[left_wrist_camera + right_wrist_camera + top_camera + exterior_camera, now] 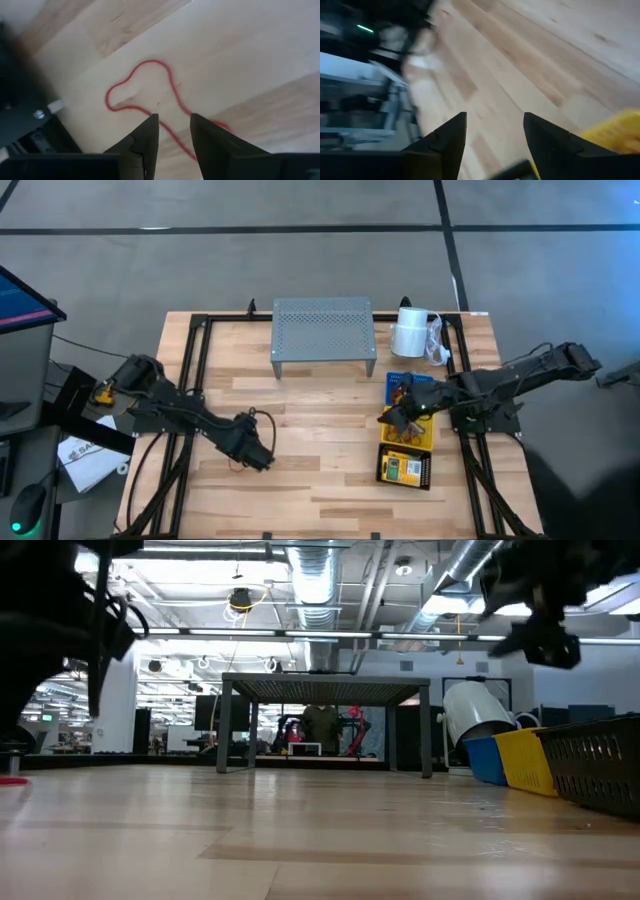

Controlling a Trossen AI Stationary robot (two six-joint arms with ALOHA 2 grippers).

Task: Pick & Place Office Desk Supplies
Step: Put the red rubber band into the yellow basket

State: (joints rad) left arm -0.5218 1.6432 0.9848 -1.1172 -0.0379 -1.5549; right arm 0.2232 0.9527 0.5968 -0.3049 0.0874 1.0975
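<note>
While the left gripper (172, 125) hangs low over the red loop (145, 95) at the table's near left, its fingers apart astride the band, it should drop squarely and pinch one strand, and the right gripper (492, 132), parted and empty, moves beside the yellow basket (415, 442).
</note>
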